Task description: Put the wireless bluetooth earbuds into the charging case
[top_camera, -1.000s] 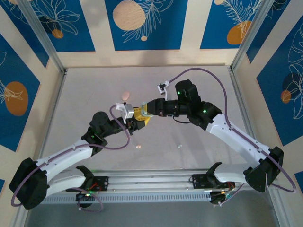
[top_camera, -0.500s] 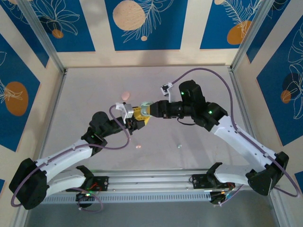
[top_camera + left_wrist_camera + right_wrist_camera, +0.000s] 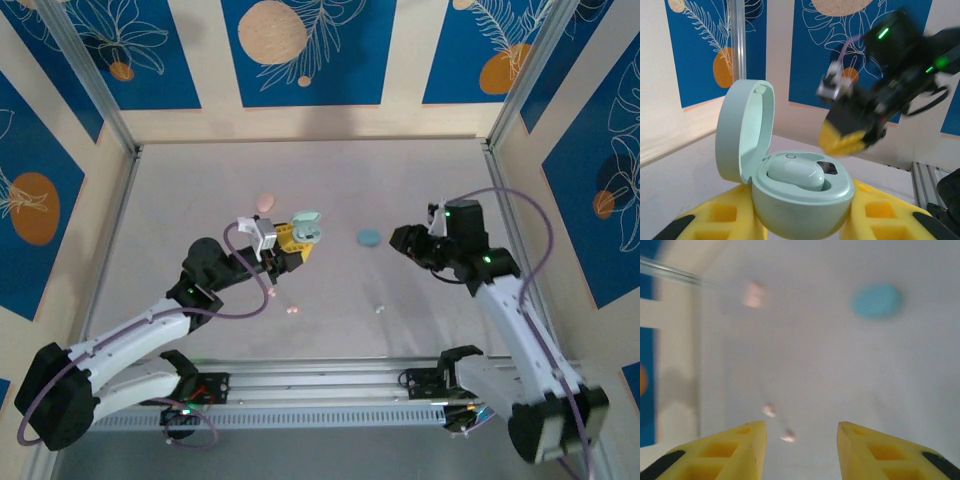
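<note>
Now the left tool (image 3: 803, 226) pinches the open mint case (image 3: 802, 202), lid (image 3: 742, 130) tipped up, one mint bud (image 3: 795, 172) seated inside. The right tool (image 3: 404, 240) hangs well apart over the worktop (image 3: 330, 285), fingers spread, nothing between them. Two pink buds (image 3: 769, 410) lie on the worktop toward the left arm. A blue case (image 3: 876, 301) and a pink case (image 3: 753, 294) sit on the worktop too.

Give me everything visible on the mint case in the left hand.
The mint case is a rounded, glossy plastic shell, held upright between the left hand's yellow fingers. Its hinged lid stands open, tilted back. One matching pale bud sits inside. A dark spot beside it may be an empty slot.
</note>
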### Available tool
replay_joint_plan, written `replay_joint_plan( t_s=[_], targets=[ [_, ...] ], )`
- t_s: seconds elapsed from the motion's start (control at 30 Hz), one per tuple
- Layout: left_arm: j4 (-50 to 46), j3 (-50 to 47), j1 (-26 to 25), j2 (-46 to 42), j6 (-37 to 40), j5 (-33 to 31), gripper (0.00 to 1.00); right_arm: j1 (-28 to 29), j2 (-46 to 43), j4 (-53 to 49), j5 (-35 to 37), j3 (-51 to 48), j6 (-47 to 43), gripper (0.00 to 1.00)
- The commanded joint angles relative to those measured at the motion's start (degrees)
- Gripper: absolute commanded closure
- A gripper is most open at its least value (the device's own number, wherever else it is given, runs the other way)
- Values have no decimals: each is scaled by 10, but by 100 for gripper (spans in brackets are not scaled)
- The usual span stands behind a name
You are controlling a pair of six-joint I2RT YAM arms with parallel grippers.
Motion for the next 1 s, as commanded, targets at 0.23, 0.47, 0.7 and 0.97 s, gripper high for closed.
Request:
replay_joint_plan(
  t_s=[0.23, 0.47, 0.7, 0.97],
  targets=[
    [4, 6, -4, -12, 6, -7, 67, 69, 196, -49, 6, -4, -47, 53],
    [3, 3, -4, -18, 5, -10, 67, 128, 315, -51, 57, 40, -60, 53],
    [4, 3, -3, -15, 6, -9, 67, 146, 358, -49, 82, 29, -46, 53],
    [12, 3, -4, -7, -1, -5, 67, 151, 343, -52, 69, -4, -19, 53]
  ],
)
